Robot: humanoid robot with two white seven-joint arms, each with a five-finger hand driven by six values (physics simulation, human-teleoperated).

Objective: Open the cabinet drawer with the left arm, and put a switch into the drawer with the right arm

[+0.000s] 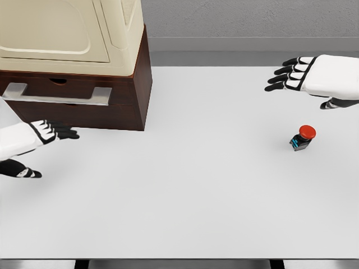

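A dark brown cabinet (120, 89) with a cream upper body stands at the back left of the white table. Its drawer front carries a grey bar handle (59, 96) and looks shut. My left hand (53, 134) hovers low at the left edge, just below and in front of the drawer, fingers extended and holding nothing. A switch (303, 137) with a red round button on a small black base sits on the table at the right. My right hand (291, 74) floats above and behind the switch, fingers stretched out leftward, well apart from it.
The white table (196, 185) stretches between the cabinet and the switch. Its front edge runs along the bottom of the view. A grey wall (252, 22) rises behind the table.
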